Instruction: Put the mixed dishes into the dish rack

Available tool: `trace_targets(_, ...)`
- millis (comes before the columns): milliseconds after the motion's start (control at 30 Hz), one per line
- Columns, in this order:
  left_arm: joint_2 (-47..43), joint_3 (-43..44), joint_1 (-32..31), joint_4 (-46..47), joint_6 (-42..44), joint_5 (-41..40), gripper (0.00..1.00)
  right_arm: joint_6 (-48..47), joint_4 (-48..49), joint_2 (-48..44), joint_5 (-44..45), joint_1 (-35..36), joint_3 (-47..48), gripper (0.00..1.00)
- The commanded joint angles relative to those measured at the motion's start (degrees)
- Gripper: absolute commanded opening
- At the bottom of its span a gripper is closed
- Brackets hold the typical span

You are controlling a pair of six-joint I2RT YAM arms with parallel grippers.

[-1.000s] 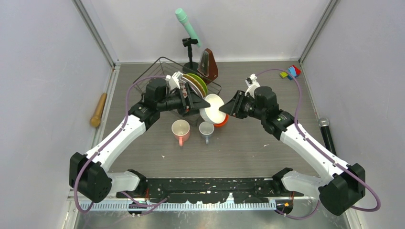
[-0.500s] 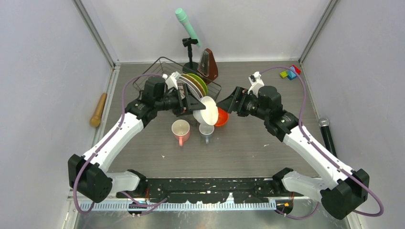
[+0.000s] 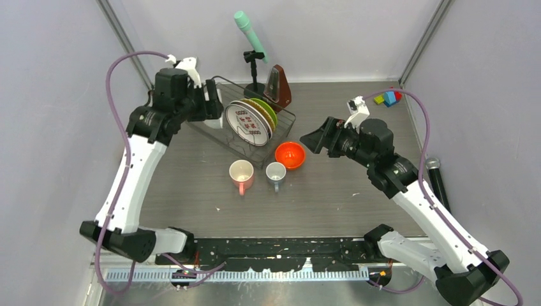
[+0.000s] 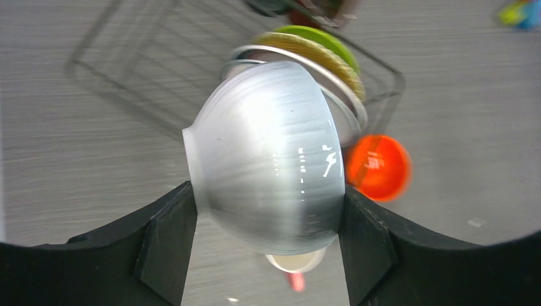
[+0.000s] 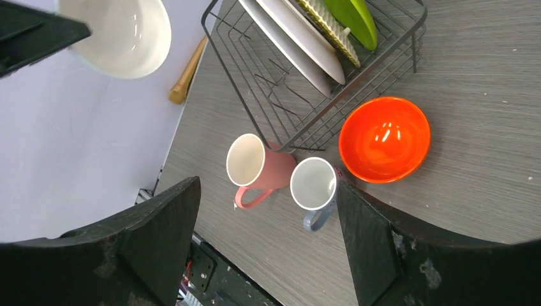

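My left gripper [image 3: 214, 108] is raised over the left end of the dish rack [image 3: 284, 116] and is shut on the white bowl [image 4: 268, 166], which lies on its side between the fingers. The bowl also shows in the right wrist view [image 5: 124, 32]. The white red-patterned plate [image 3: 245, 122], tan plate [image 5: 325, 32] and lime-green plate [image 3: 268, 108] stand on edge in the rack. The orange-red bowl [image 3: 290, 154], pink mug [image 3: 241, 173] and grey-blue mug [image 3: 275, 172] sit on the table in front of it. My right gripper [image 3: 314, 140] is open and empty, right of the orange-red bowl.
A wooden rolling pin [image 3: 132, 146] lies by the left wall. A teal microphone on a stand [image 3: 250, 32] and a brown metronome [image 3: 278, 89] stand behind the rack. A black microphone [image 3: 437, 178] lies at the right, coloured blocks [image 3: 388, 97] at the back right.
My left gripper has carried the white bowl from beside the orange-red bowl up and back left, over the rack's left end. My right gripper has risen a little and opened, empty.
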Motion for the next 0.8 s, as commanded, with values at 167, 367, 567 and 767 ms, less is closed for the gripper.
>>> trace_targets(167, 18.2, 11.8, 0.2, -1.1, 18.2, -26.3, 0.00, -2.5, -4.0, -4.9, 1.8, 0.2, 3.5, 0.84)
trace_targets(367, 25.9, 15.0, 0.3, 4.7, 29.1, -30.4, 0.00, -2.7, -5.2, -6.2, 1.5, 0.2, 3.3, 0.84)
trace_targets(567, 24.9, 6.7, 0.7, 21.4, 40.7, -26.9, 0.00, -2.6, -5.4, -5.8, 1.2, 0.2, 3.0, 0.83)
trace_targets(767, 20.6, -6.0, 2.9, 35.6, 52.0, -16.0, 0.00, -2.8, -5.6, -3.7, 0.5, 0.2, 4.3, 0.83)
